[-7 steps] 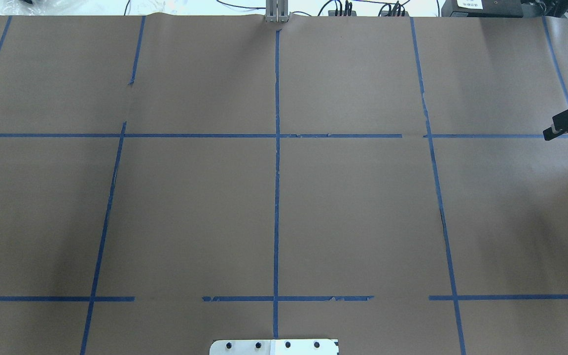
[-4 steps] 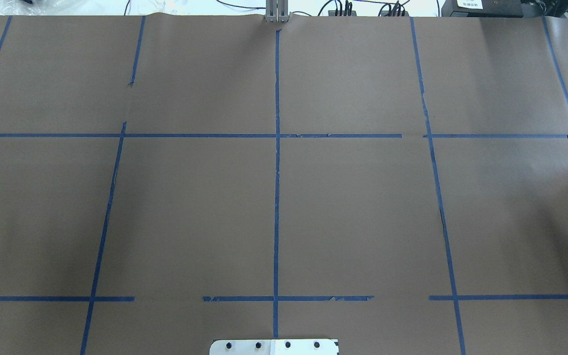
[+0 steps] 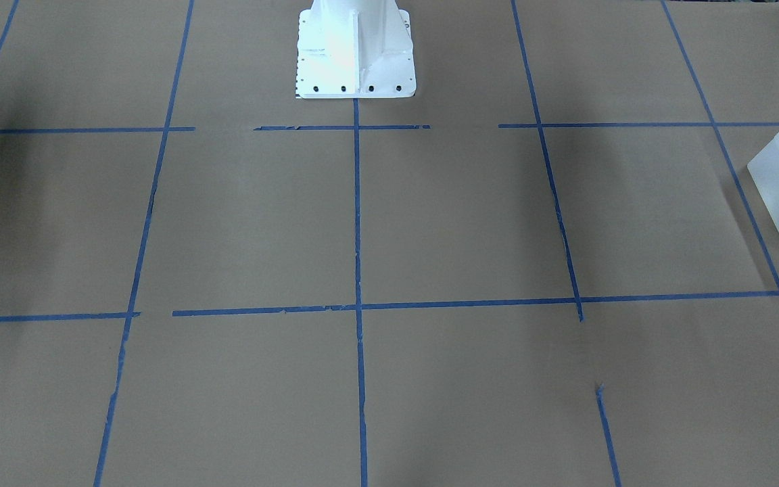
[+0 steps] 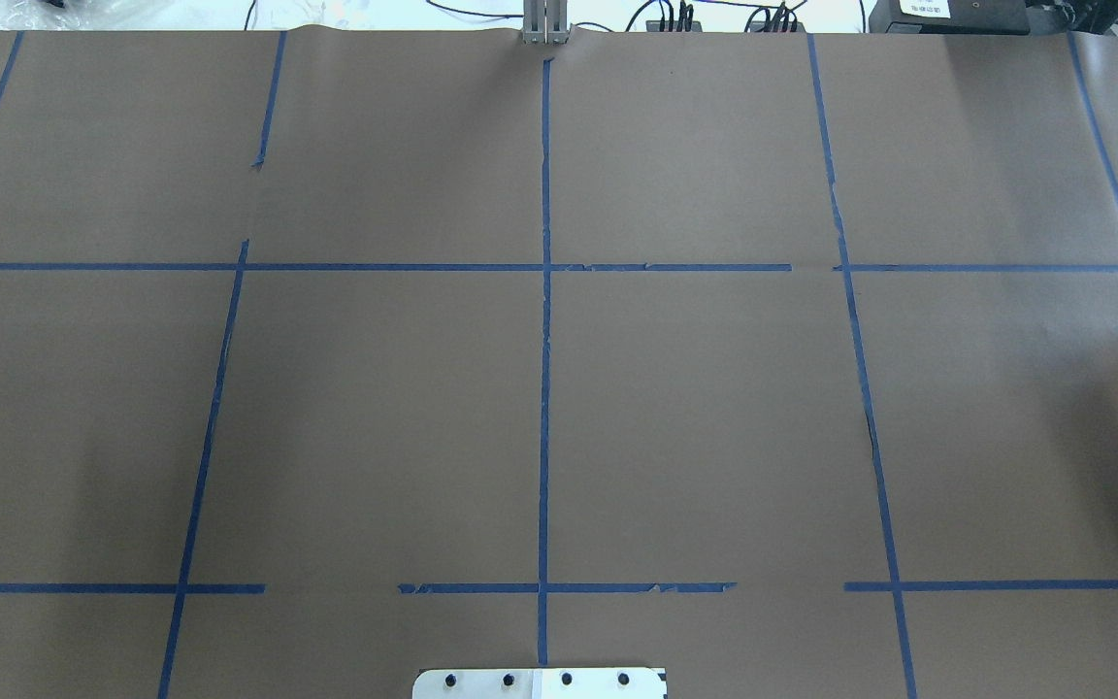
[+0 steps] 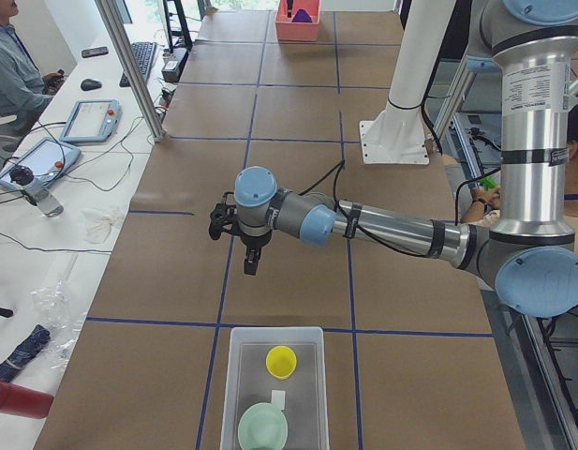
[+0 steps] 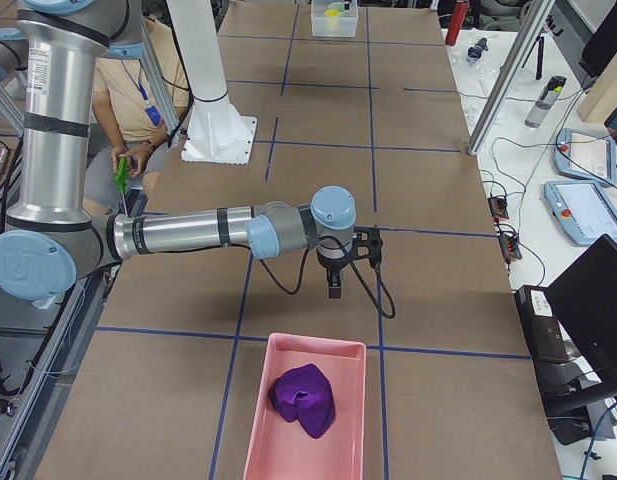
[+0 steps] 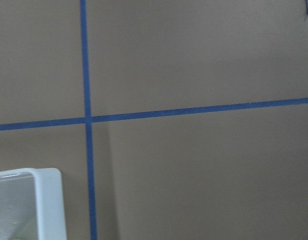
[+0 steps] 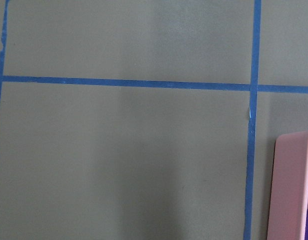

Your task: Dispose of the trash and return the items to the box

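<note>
Yellow cup in box; both arms over bench.
Cup stands beside a green bowl; left fingers and right fingers hang above the bench; apart or together cannot be told.

Brown paper covers the worktop, blue tape gridding it; upper left of the left-side view, a white desk carrying what may be teach pendants.
</note>
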Robot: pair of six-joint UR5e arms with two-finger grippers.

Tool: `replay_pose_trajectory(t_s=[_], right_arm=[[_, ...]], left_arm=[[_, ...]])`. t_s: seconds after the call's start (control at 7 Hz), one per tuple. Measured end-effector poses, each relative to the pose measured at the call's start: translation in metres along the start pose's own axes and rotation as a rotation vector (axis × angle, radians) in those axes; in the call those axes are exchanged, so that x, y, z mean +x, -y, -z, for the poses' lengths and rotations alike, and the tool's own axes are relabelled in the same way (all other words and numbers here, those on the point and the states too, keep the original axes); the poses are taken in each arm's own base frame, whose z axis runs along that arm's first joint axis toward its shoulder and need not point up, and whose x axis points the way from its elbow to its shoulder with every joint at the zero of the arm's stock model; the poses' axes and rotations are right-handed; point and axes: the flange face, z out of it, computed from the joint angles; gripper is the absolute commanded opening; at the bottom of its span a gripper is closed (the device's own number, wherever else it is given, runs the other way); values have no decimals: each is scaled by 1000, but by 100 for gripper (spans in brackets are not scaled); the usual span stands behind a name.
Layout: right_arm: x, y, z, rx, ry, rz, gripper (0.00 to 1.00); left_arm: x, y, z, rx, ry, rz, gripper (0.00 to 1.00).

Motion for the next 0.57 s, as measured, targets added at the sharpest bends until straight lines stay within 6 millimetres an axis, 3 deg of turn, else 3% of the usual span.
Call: replay_pose_trajectory(t_s=[0.14, 0.29, 0.43, 0.57], right_arm=[[6, 0, -5, -8, -4, -8, 100], [12, -1, -11, -20, -8, -6, 100], [15, -3, -18, -33, -20, 24, 100], [12, -2, -22, -40, -36, 67, 100]], left_arm=[[16, -10, 11, 12, -4, -43, 100], [17, -29, 17, 11, 6, -123, 100], [-8, -48, 13, -9, 39, -213, 100], [-46, -62, 3, -38, 69, -250, 100]])
